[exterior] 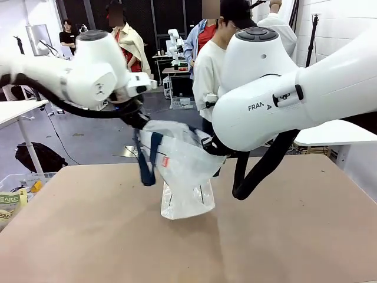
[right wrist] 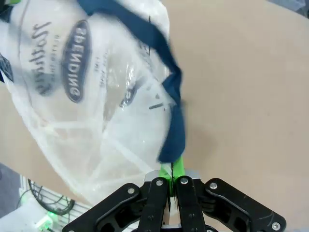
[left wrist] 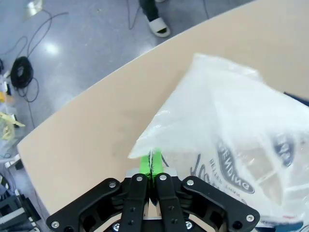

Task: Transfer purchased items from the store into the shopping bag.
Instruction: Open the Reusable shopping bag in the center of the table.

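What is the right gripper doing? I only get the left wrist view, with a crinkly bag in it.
Observer: The right gripper is shut on the bag, right where its navy strap ends.
Operator: Is the bag up in the air?
Observer: Not fully. In the front view its bottom seems to rest on the table, with its top held up.
Operator: Anything inside?
Observer: A small red-and-white label shows there; I can't tell what it belongs to.

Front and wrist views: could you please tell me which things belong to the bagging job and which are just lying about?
Job: shopping bag; left hand and right hand, both shut on it.
Lying about: black bag on floor; cables; clear bin.
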`<act>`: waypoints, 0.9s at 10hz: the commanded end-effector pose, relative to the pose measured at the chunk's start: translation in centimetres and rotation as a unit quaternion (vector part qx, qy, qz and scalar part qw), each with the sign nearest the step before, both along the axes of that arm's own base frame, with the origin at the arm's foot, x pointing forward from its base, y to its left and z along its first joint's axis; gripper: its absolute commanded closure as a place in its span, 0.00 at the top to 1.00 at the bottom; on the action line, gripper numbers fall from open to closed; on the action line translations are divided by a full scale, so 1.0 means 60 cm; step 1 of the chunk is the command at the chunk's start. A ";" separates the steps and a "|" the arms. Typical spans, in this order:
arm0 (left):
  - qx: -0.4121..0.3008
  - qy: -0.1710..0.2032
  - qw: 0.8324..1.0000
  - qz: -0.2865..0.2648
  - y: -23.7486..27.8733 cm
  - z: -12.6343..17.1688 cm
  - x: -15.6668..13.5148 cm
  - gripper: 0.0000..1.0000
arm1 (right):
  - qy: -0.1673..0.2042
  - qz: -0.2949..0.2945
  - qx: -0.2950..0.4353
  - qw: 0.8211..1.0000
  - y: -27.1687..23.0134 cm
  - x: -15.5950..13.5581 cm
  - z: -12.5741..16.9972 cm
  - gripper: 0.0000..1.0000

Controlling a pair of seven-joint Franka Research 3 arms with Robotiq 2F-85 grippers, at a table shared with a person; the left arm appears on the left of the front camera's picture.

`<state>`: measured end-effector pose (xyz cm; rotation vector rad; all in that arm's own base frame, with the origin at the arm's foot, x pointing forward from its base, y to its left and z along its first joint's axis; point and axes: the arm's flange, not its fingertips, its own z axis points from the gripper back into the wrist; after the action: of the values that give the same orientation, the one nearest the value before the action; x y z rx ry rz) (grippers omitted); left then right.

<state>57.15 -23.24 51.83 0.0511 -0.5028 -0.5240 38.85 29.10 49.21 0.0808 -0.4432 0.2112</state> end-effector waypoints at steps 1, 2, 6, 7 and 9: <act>-0.004 -0.026 1.000 0.011 0.094 0.012 -0.010 0.00 | -0.003 -0.028 -0.030 0.999 0.012 -0.001 -0.004 0.00; -0.016 -0.033 0.999 0.026 0.134 0.019 -0.008 0.00 | -0.005 -0.029 -0.034 0.999 0.014 -0.001 -0.005 0.00; -0.048 -0.023 0.999 -0.007 0.158 0.020 -0.028 0.00 | -0.005 0.013 -0.044 0.999 0.063 -0.038 -0.002 0.00; -0.046 -0.011 0.998 -0.035 0.137 0.018 -0.038 0.00 | -0.008 0.005 -0.047 0.999 0.083 -0.045 -0.003 0.00; -0.045 0.002 0.997 -0.066 0.109 0.018 -0.054 0.00 | -0.010 0.003 -0.053 0.999 0.116 -0.060 -0.010 0.00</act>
<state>54.63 -17.46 52.61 -0.0388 -0.5320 -0.5864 35.25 34.80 48.85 0.0248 -0.4516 0.2750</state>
